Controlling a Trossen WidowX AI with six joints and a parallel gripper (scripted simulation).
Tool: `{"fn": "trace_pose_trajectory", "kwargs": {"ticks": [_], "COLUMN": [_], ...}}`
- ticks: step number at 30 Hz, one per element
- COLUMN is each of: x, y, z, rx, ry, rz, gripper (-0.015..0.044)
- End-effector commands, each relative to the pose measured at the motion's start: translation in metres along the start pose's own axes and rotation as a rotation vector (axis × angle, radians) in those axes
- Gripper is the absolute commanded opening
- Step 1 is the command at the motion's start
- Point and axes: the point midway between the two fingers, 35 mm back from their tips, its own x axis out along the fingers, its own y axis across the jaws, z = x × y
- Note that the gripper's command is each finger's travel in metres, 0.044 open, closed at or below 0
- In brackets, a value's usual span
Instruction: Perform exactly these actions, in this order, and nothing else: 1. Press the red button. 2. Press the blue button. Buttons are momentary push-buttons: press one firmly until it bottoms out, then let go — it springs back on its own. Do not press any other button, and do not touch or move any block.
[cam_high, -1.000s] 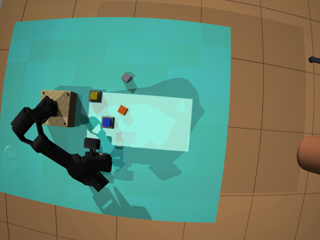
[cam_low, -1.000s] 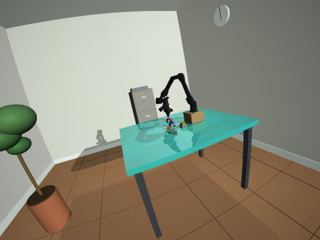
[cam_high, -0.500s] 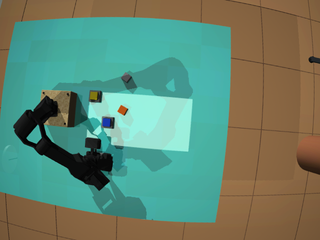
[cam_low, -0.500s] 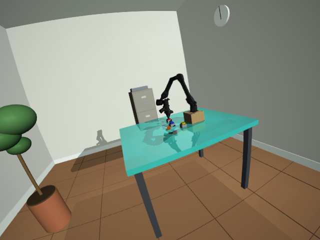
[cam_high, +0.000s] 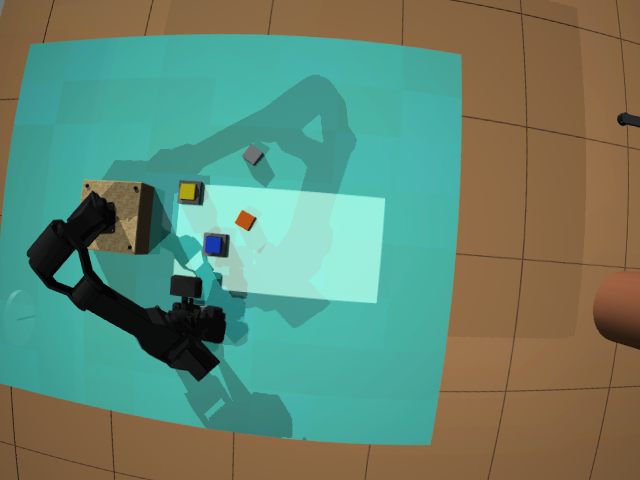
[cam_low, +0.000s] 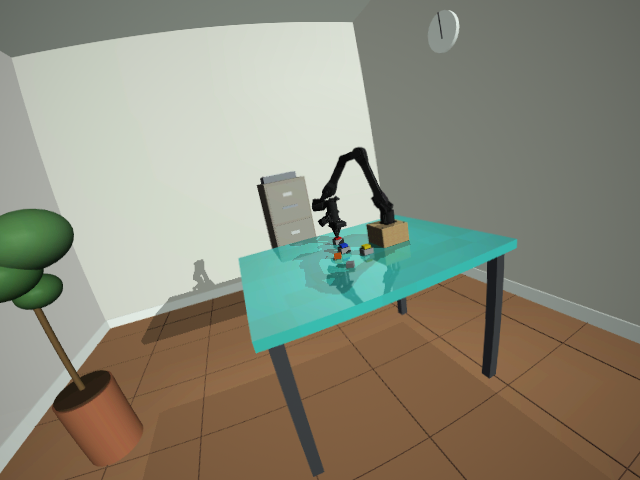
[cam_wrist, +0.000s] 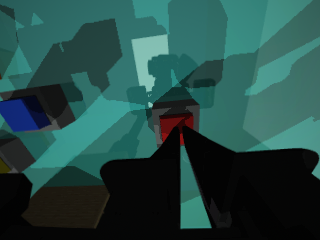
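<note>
In the wrist view we see the gripper (cam_wrist: 181, 129) clenched almost fully, only a thin slit between its dark fingers, holding nothing. Its tips lie over the red button (cam_wrist: 172, 126) at the frame's centre; whether they touch we cannot tell. The blue button (cam_wrist: 22, 114) sits at the left edge. In the top view the blue button (cam_high: 213, 244) lies left of centre, the arm (cam_high: 129, 310) covering the red one.

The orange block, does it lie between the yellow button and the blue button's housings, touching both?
No, the orange block lies apart from the square yellow button and blue button, touching neither.
</note>
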Motion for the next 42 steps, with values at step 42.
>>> {"fn": "trace_pose_trajectory", "kwargs": {"ticks": [42], "x": [-0.033], "y": [0.160], "z": [0.034], "rx": [-0.005], "ry": [-0.001], "rz": [0.022], "gripper": [0.0020]}}
